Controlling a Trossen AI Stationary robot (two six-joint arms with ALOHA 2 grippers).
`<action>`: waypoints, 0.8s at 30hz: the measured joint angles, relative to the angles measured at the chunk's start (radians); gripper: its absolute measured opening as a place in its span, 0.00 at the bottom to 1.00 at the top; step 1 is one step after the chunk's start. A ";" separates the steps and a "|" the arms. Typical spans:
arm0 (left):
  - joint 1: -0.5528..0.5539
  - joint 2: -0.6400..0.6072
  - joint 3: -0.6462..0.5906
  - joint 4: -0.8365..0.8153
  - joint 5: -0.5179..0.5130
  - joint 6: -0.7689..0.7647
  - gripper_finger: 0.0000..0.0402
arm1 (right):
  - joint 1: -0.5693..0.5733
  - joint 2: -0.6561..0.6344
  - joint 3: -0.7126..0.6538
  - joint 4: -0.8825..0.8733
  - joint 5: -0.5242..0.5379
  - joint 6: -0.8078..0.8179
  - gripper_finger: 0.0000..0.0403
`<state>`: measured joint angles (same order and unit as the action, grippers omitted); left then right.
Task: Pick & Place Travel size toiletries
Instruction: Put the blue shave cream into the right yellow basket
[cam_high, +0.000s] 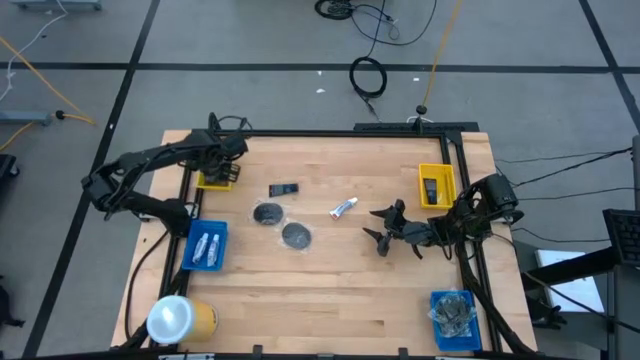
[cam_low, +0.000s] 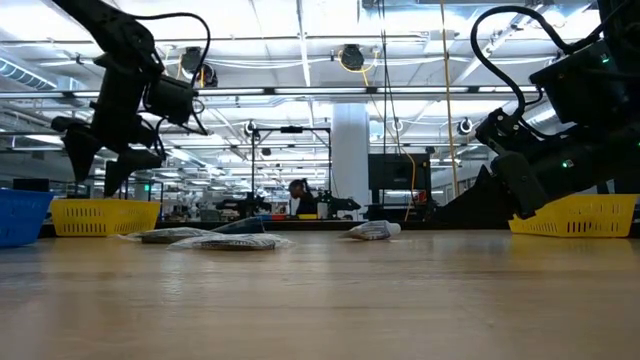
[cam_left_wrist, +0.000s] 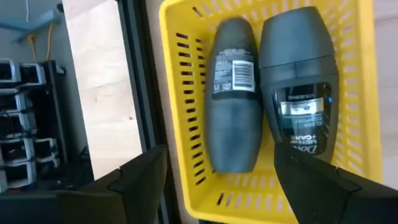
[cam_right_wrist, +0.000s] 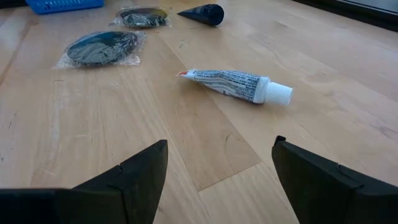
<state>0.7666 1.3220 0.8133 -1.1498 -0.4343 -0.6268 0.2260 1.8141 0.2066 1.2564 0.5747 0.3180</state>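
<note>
small toothpaste tube (cam_right_wrist: 235, 85) lies crosswise just ahead of right gripper (cam_right_wrist: 217, 171), fingers spread, empty; left gripper (cam_left_wrist: 217, 180) released over yellow tray (cam_left_wrist: 180, 124).

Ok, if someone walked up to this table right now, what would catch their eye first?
Probably the left claw, hanging open over the yellow tray at the table's far left edge, where two dark roll-on bottles already lie side by side. Next, the right claw, open and low over the wood, faces a small toothpaste tube lying loose mid-table, with two wrapped dark discs beyond it.
</note>
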 joint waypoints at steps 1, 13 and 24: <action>-0.002 0.000 0.007 0.000 0.001 0.005 0.73 | 0.000 0.000 0.000 0.000 0.000 0.001 0.69; -0.283 0.002 -0.080 0.819 0.281 0.460 0.53 | 0.000 0.000 0.000 0.003 0.000 0.000 0.69; -0.374 0.051 -0.356 1.314 0.369 0.712 0.70 | 0.000 0.000 0.000 0.005 -0.003 0.006 0.69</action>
<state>0.3921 1.3729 0.4571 0.1640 -0.0655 0.0851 0.2262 1.8141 0.2066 1.2614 0.5713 0.3242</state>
